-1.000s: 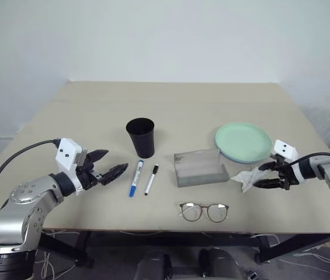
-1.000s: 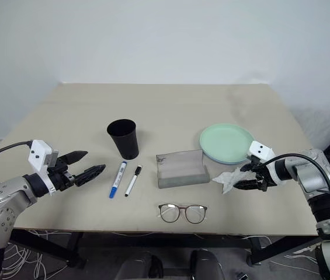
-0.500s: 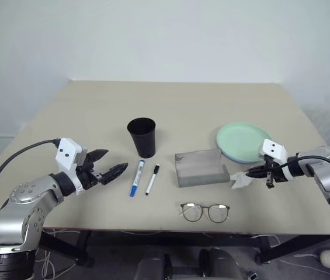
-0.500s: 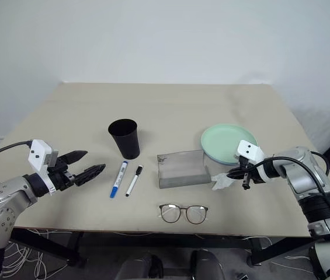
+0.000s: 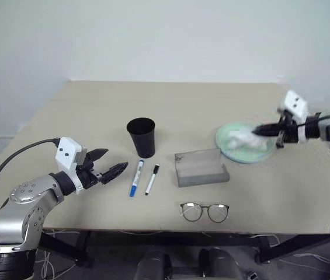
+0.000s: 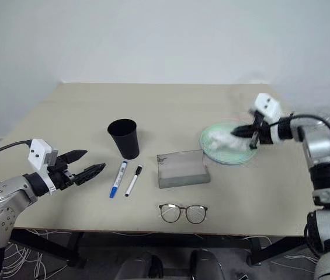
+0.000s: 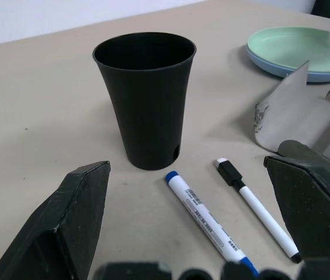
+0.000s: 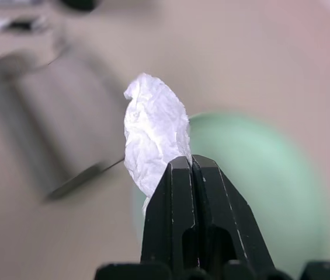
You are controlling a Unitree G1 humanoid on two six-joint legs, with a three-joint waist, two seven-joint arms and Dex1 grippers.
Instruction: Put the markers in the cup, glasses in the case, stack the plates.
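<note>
**Tissue held over plates; markers and glasses lie loose**

Table [image 5: 170, 111]: beige top, fills the centre of the frame.

Plates [image 5: 257, 153]: right of centre, already stacked, mint green on light blue.

Case [image 5: 200, 166]: centre, lid open, just left of the plates.

Cup [image 5: 141, 137]: left of centre, upright, nothing seen inside.

Glasses [image 5: 204, 211]: lower centre, below the case, lenses facing up.

Markers: in front of the cup, left of the case, side by side, apart. Blue marker [image 5: 136, 178] bears small print on its barrel, not legible. Black marker [image 5: 152, 179] shorter, to its right.

Tissue [image 5: 240, 138]: white, crumpled, over the green plate.

Right gripper [image 5: 262, 130]: right of frame, fingers pressed together, pinching the tissue.

Left gripper [image 5: 111, 164]: lower left, fingers spread wide, holding nothing, near the blue marker.
</note>
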